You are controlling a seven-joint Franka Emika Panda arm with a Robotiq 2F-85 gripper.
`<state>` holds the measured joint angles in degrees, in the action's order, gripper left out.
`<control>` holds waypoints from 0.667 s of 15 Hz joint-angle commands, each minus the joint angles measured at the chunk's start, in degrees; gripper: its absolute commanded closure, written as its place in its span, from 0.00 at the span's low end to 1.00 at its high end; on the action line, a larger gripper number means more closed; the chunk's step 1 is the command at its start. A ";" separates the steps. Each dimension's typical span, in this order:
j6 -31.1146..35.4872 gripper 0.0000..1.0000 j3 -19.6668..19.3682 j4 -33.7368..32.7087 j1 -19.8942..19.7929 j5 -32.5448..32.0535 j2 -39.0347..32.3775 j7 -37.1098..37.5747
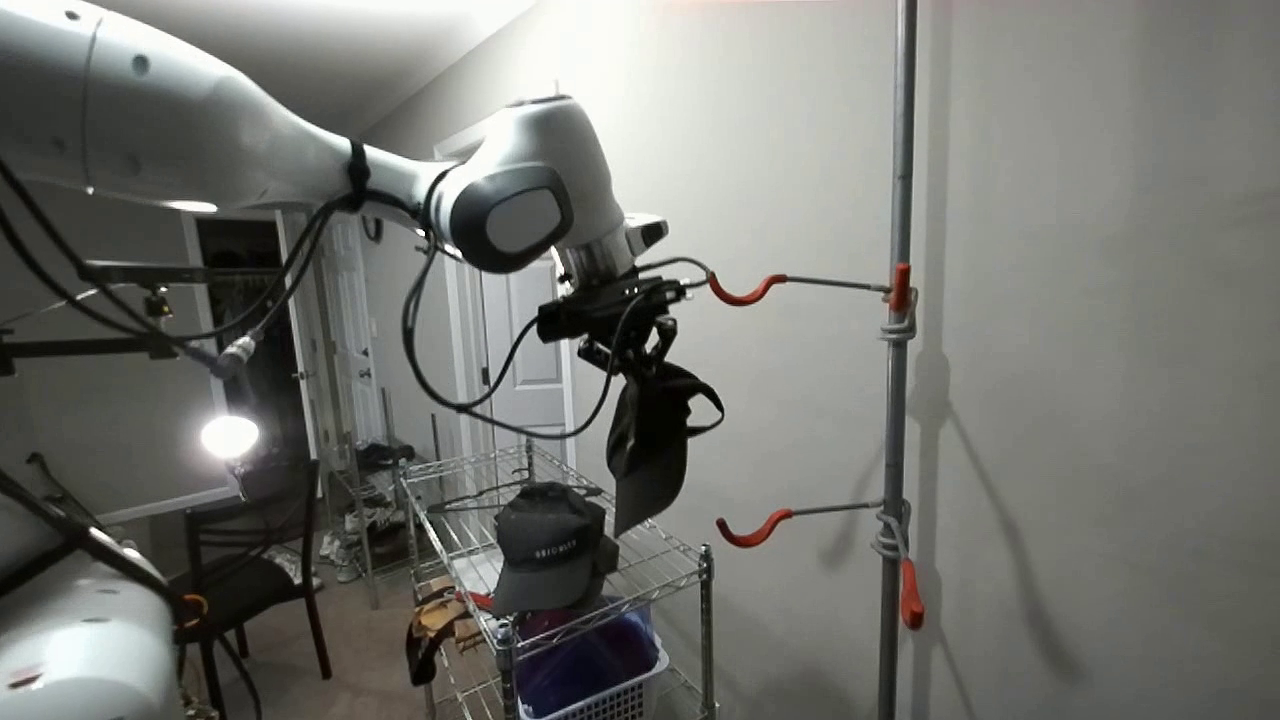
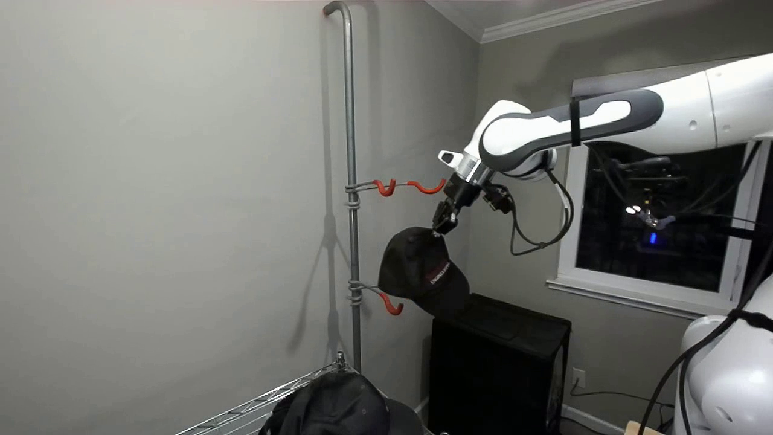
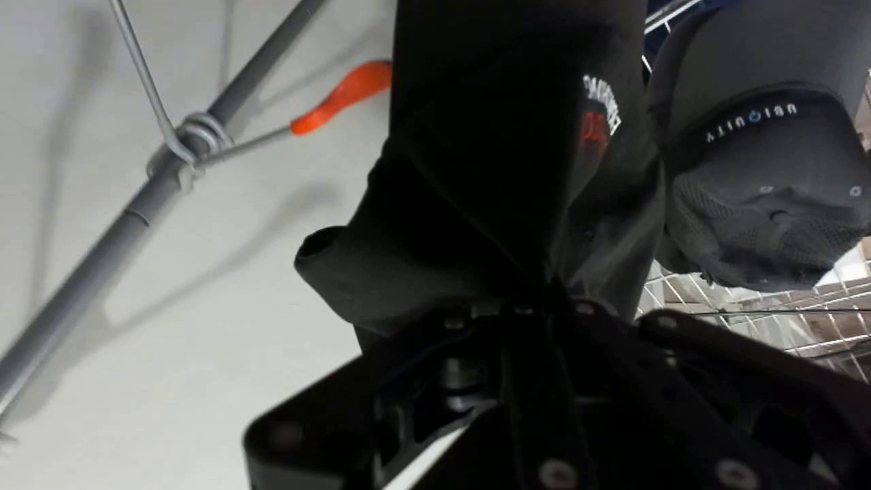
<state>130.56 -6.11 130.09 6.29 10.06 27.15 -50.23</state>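
In the wrist view, the gripper (image 3: 537, 306) pinches a black cap (image 3: 490, 184), which extends from it toward 12 o'clock; beyond, at its 2 o'clock, a grey UBIQUITY cap (image 3: 762, 156) sits on a wire shelf (image 3: 840, 303); around 10 o'clock a pole (image 3: 160, 190) bearing a red-tipped hook (image 3: 343, 95) stands before the wall (image 3: 224, 395)

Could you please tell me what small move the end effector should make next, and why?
With the end effector shut on the black baseball cap, I'd probably ease it toward the lower red-tipped hook: in an exterior view the cap hangs apart from that hook, its rear strap facing the pole.
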 commanded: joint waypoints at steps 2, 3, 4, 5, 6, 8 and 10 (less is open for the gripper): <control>0.81 0.99 -5.92 8.04 -3.68 -3.69 6.30 -2.29; 1.08 0.99 -7.55 8.70 -3.90 -3.84 6.20 -3.18; 1.44 0.99 -8.65 9.23 -4.27 -4.15 5.98 -3.78; 1.77 0.99 -10.04 9.21 -4.18 -3.87 5.18 -5.11; 2.03 0.99 -10.95 9.15 -4.12 -3.69 4.37 -6.06; 2.49 0.99 -12.84 8.84 -3.54 -2.59 2.61 -8.50; 2.80 0.99 -14.42 8.23 -2.50 -0.47 1.10 -11.16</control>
<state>131.33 -18.74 138.99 2.52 6.75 30.79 -56.75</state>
